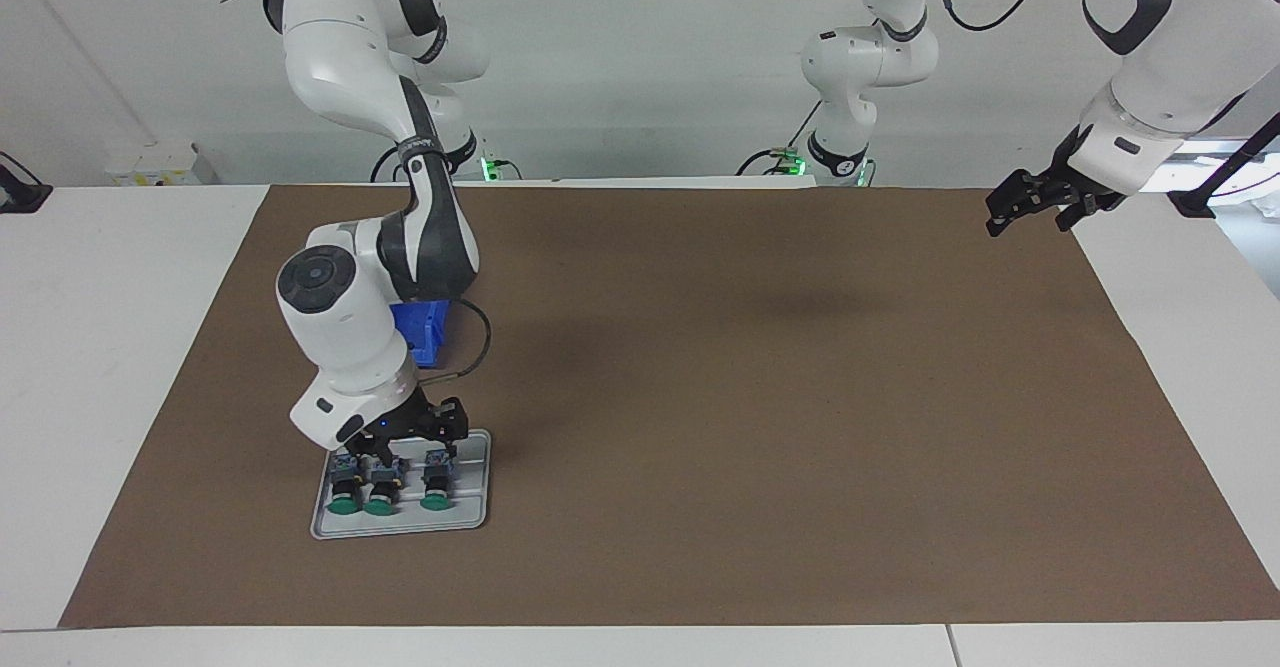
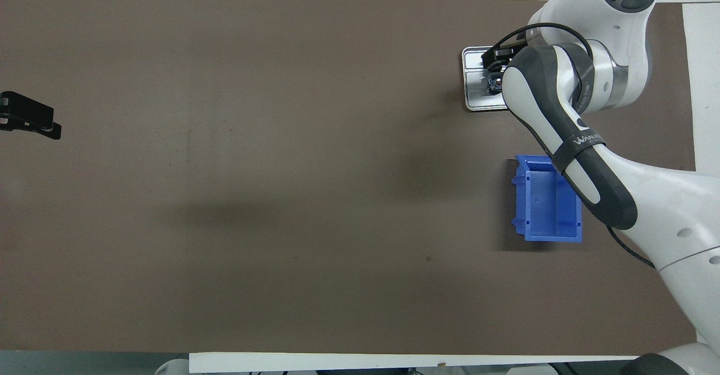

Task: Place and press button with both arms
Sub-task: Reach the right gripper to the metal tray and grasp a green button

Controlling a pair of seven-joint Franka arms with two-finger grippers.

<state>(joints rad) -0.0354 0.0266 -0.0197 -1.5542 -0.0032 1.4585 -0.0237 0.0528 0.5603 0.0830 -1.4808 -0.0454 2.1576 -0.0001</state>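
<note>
Three green-capped buttons lie side by side in a grey tray (image 1: 400,529) toward the right arm's end of the table. The one nearest the table's middle (image 1: 434,497) lies slightly apart from the other two (image 1: 380,505) (image 1: 346,507). My right gripper (image 1: 415,442) is low over their blocky bodies at the tray's nearer end, its fingers apart. I cannot tell which button it straddles or whether it touches one. In the overhead view the right arm covers most of the tray (image 2: 469,105) and only a button body (image 2: 494,85) shows. My left gripper (image 1: 1030,209) waits open in the air.
A blue open bin (image 1: 425,332) stands nearer to the robots than the tray and is partly hidden by the right arm; from overhead the bin (image 2: 548,206) holds nothing. A brown mat (image 1: 760,397) covers the table.
</note>
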